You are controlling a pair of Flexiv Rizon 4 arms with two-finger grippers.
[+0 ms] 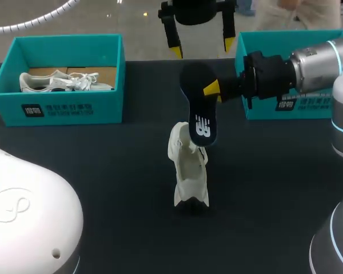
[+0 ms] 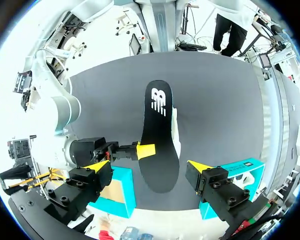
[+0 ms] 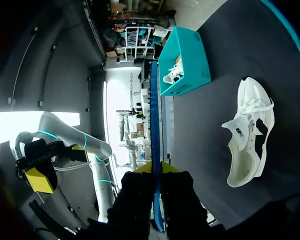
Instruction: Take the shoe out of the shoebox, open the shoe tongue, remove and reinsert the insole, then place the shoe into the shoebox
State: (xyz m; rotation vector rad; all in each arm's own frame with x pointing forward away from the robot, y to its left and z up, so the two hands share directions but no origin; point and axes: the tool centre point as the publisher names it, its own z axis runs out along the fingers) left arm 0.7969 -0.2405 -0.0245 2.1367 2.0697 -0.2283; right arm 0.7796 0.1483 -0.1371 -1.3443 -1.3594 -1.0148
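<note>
A white shoe (image 1: 188, 168) lies on the dark table with its tongue pulled open; it also shows in the right wrist view (image 3: 247, 132). Above it hangs the dark insole (image 1: 201, 114) with a white logo, pinched at its edge by my right gripper (image 1: 212, 89), which comes in from the right. In the right wrist view the insole (image 3: 155, 125) stands edge-on between my right gripper's (image 3: 156, 172) shut fingers. My left gripper (image 1: 200, 45) hovers open at the far side, above the insole (image 2: 159, 140), touching nothing. Only a strip of the shoe (image 2: 176, 132) shows past the insole there.
A teal shoebox (image 1: 63, 105) at the back left holds a second white shoe (image 1: 63, 81). Another teal shoebox (image 1: 291, 43) stands at the back right, behind my right arm. Bare dark table surrounds the shoe.
</note>
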